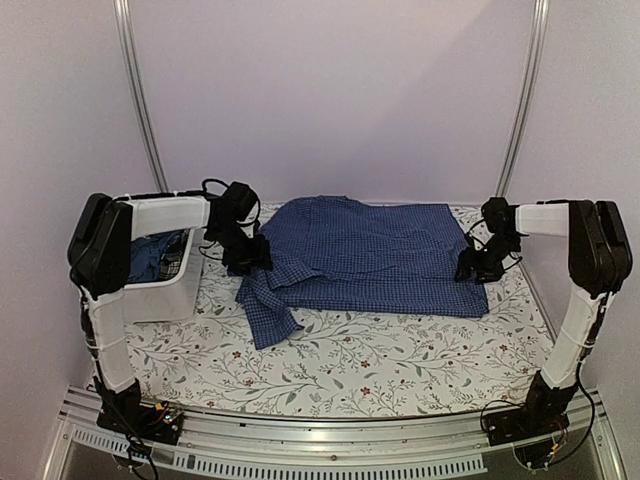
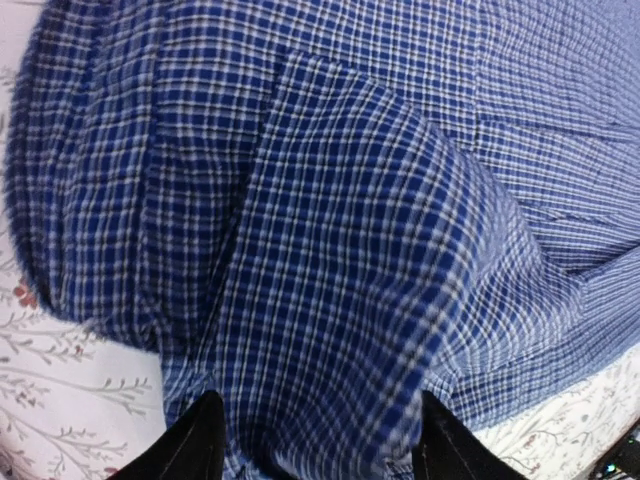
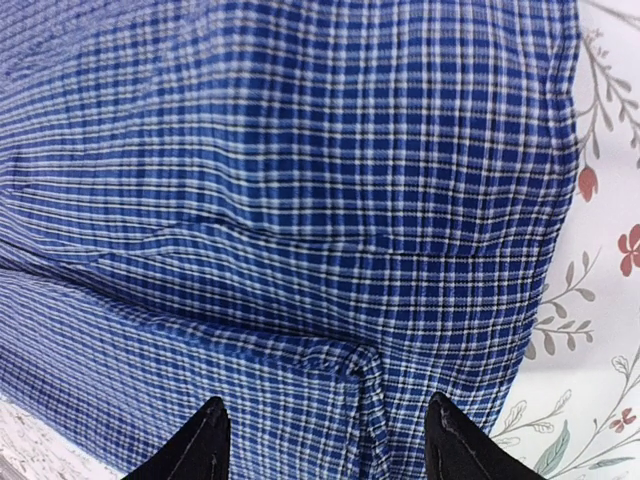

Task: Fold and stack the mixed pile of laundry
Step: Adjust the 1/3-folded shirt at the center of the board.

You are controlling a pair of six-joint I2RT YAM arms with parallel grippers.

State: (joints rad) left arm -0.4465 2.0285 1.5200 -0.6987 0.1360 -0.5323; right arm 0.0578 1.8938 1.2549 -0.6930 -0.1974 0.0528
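A blue-and-white checked shirt (image 1: 370,255) lies spread across the middle of the table, with a sleeve trailing toward the front left. My left gripper (image 1: 250,256) hovers at the shirt's left edge. In the left wrist view it (image 2: 322,442) is open, with a raised fold of the shirt (image 2: 350,200) between its black fingertips (image 2: 205,440). My right gripper (image 1: 478,266) is over the shirt's right edge. It (image 3: 326,440) is open just above a folded-over corner of the shirt (image 3: 300,150). A dark blue garment (image 1: 146,262) and a black-and-white plaid piece (image 1: 173,263) lie in the tub.
A white plastic tub (image 1: 170,300) stands at the left, under my left arm. The floral tablecloth (image 1: 380,360) covers the table and shows bare in front of the shirt. Two metal poles rise at the back against the wall.
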